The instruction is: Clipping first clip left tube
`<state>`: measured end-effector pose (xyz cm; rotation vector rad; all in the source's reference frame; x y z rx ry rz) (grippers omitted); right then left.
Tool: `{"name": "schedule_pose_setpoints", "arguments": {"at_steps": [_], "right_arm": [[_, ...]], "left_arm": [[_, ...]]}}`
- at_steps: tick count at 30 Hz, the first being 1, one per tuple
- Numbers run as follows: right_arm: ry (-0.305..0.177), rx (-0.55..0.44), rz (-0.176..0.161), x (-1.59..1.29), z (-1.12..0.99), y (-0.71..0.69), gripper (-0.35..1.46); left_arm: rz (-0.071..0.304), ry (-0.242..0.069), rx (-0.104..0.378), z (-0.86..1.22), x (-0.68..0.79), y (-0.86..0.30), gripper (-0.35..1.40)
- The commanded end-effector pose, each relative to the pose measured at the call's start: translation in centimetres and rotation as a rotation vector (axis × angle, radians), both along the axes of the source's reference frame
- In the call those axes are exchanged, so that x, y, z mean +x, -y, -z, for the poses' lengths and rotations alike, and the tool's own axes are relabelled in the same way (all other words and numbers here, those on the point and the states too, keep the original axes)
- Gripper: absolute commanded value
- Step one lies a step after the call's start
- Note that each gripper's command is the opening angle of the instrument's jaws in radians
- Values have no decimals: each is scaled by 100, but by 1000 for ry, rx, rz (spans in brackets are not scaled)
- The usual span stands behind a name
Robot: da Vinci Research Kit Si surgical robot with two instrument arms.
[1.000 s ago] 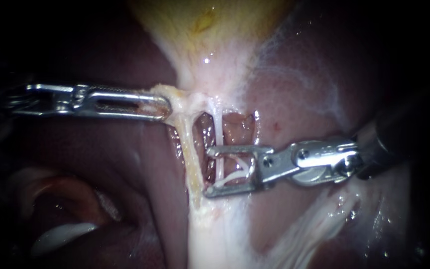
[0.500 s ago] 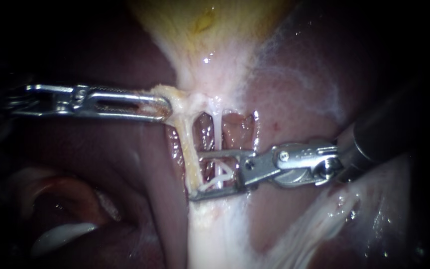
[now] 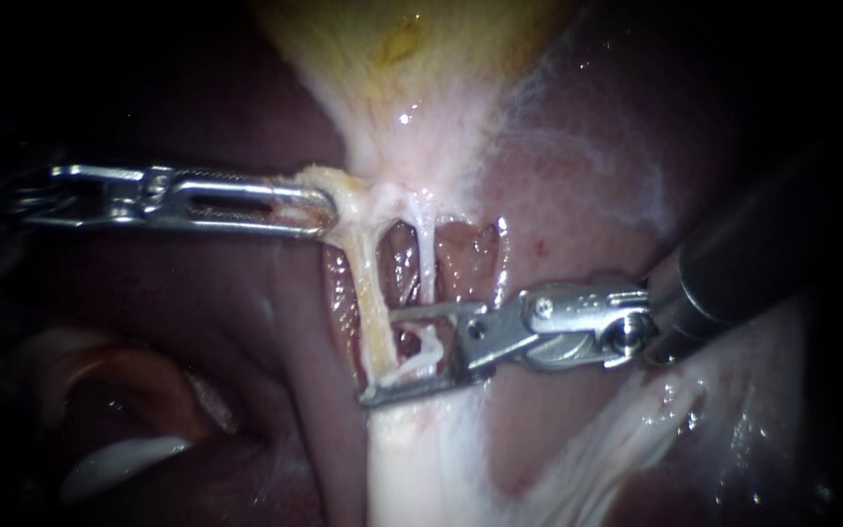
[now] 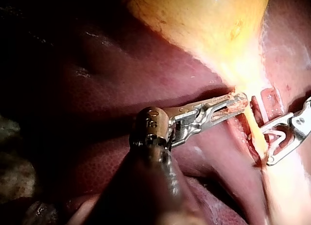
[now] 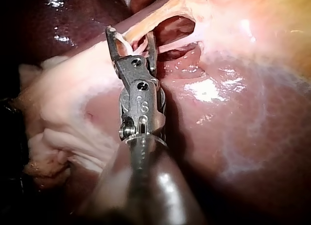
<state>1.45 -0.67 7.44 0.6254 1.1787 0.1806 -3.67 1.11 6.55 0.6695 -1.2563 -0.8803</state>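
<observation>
So over the last second the right instrument (image 3: 379, 355) has been slid sideways across the window below the gallbladder (image 3: 412, 59). Its pincer was parked around the thin right tube (image 3: 426, 259) before, and now its tips have been brought up to the left tube (image 3: 368, 293). The pincer is still spread apart, nothing squeezed yet. The pale clip (image 3: 421, 353) can be seen sitting between the jaws.

What that probably means: the reach-in part doesn't look quite done yet and the closing is still left. It's hard to tell whether the left tube is fully inside the pincer. The jaw farther from the gallbladder pokes just past it, while the nearer jaw seems to stop right beside it. The right tube also looks caught in the gap, so a bit more care may be needed there before anything gets fired.

The left instrument (image 3: 324, 210) hasn't been moved at all. Its pincer is clamped on the yellowish tissue (image 3: 329, 185) right at the gallbladder's narrow end, and the left tube is kept stretched that way.

The left tube itself hangs from that narrow end and runs away from the gallbladder. It's yellowish, flat-looking and clearly thicker than the white right tube beside it, with dark red liver (image 3: 587, 195) showing between the two.
</observation>
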Motion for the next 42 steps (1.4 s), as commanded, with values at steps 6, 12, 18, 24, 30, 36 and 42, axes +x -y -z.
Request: {"name": "schedule_pose_setpoints", "arguments": {"at_steps": [6, 12, 18, 24, 30, 36, 42], "right_arm": [[-3, 11, 0, 8, -5, 2, 44], [-5, 26, 7, 19, -12, 8, 43], [-31, 63, 11, 27, -16, 10, 43], [-39, 79, 7, 32, -17, 9, 42], [-40, 95, 4, 35, -19, 10, 40], [-39, 97, 7, 37, -23, 14, 38], [-34, 114, 5, 38, -23, 13, 30]], "left_arm": [[0, 0, 0, -1, -1, 0, -35], [1, -1, 0, -2, -3, 1, -35], [1, -1, 0, -1, -3, 1, -35], [2, -1, -1, -2, -4, 1, -35], [2, -1, -1, -2, -4, 1, -35], [2, -1, -1, -2, -4, 1, -35], [2, -1, -1, -2, -4, 1, -35]]}}
